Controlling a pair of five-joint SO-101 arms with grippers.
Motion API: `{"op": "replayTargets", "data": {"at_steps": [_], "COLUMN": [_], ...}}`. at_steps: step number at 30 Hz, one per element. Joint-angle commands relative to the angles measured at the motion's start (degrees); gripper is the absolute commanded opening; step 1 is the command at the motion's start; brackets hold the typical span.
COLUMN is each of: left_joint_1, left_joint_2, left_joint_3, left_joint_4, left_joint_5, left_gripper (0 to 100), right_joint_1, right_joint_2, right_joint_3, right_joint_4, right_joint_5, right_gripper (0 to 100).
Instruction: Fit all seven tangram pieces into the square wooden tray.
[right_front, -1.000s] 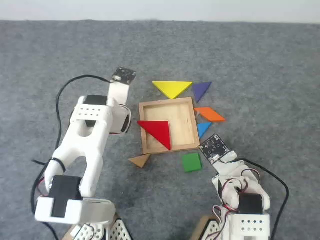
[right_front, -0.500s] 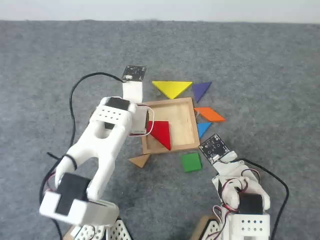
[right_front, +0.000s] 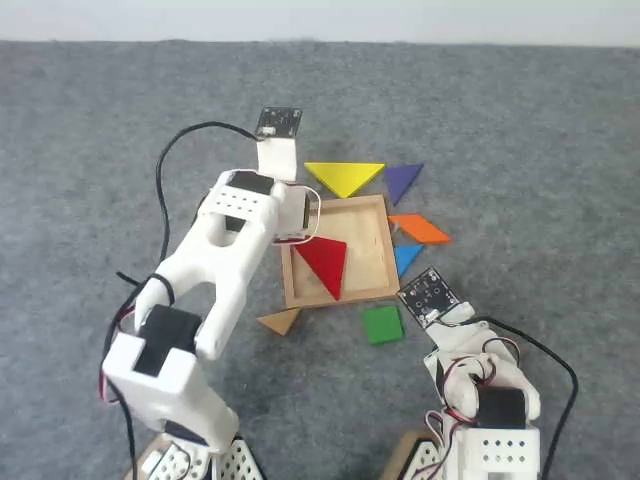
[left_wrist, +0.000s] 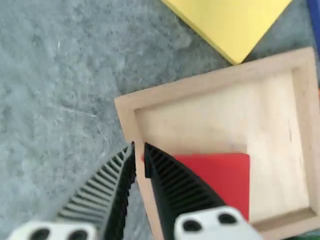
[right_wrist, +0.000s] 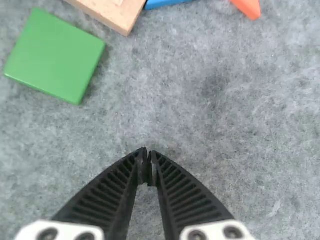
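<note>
Tray (left_wrist: 210, 82) is occupied by a red triangle (right_front: 326, 262); left gripper (left_wrist: 138, 147) is positioned over its left rim, jaws almost closed, nothing held; right gripper (right_wrist: 148, 167) is closed empty near green square (right_wrist: 55, 55)

1. The table (right_front: 520, 130) has a grey, carpet-like surface.
2. The square wooden tray (right_front: 332, 204) lies flat near the table's middle.
3. A yellow triangle (right_front: 344, 176) lies just beyond the tray's far edge, with a purple triangle (right_front: 402, 180) just beside it on the right.
4. An orange parallelogram (right_front: 420, 229) and a blue triangle (right_front: 405, 258) lie along the tray's right side.
5. A green square (right_front: 383, 324) lies near the tray's near right corner.
6. A tan triangle (right_front: 281, 321) lies at the near left corner.
</note>
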Motion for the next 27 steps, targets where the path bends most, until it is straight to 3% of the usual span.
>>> {"op": "replayTargets", "data": {"at_steps": [1, 5, 13, 18, 27], "left_joint_1": [0.53, 0.26, 0.70, 2.55, 3.16], "left_joint_2": [-0.26, 0.35, -10.29, -11.78, -11.78], "left_joint_3": [-1.98, -1.54, 2.24, 11.12, 12.35], "left_joint_4": [-1.49, -1.76, 8.79, 3.16, -7.91], "left_joint_5": [0.88, 0.97, 0.97, 0.70, 0.62], "left_gripper": [3, 3, 3, 1, 1], "right_joint_1": [-0.13, -0.13, -0.13, -0.13, -0.13], "right_joint_2": [-0.48, -0.48, -0.48, -0.48, -0.48], "right_joint_3": [0.97, 0.97, 0.97, 0.97, 0.97], "right_joint_4": [0.75, 0.75, 0.75, 0.75, 0.75], "right_joint_5": [0.62, 0.62, 0.62, 0.62, 0.62], "right_gripper": [0.9, 0.9, 0.9, 0.9, 0.9]}}
